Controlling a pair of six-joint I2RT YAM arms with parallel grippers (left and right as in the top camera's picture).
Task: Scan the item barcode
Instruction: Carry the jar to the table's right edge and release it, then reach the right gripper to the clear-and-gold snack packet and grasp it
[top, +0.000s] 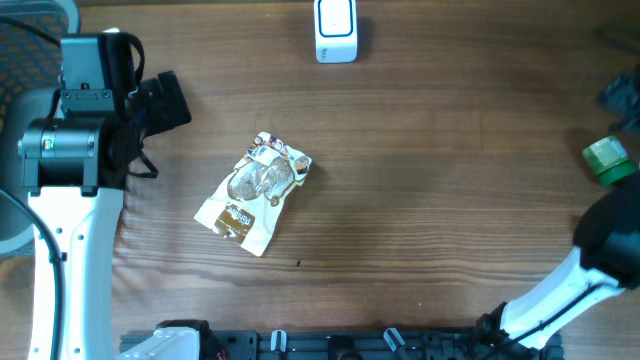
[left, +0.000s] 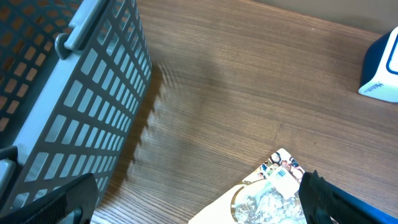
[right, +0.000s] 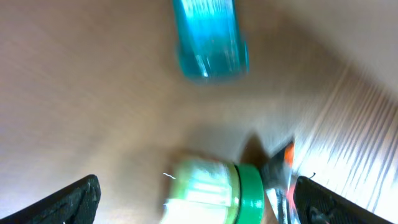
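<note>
The left gripper (top: 172, 100) hangs above the counter (top: 450, 200) with its jaws spread wide and nothing between them. In its wrist view the two dark fingers (left: 68, 202) frame bare wood, with a grey mesh basket (left: 81, 106) close on one side.

Just ahead of it lies the snack pouch (top: 255, 190), flat on the counter and touching neither gripper. From the left gripper it lies a short way toward the middle of the counter and toward the robot's side. Its long axis runs on a diagonal, with the printed top end pointing toward the far edge and the tan bottom end toward the near-left. The top corner shows at the lower edge of the left wrist view (left: 267, 193).

The scanner (top: 335, 30) stands upright at the far edge, well apart from the pouch and roughly in line with its top end.

The right gripper (right: 199, 199) is also wide open, over a green-capped item (right: 211, 186) and a blue item (right: 208, 37) at the far right. That view is blurred. It is well apart from the pouch, so the left arm looks better placed for the pick, closing across the pouch's short axis.
</note>
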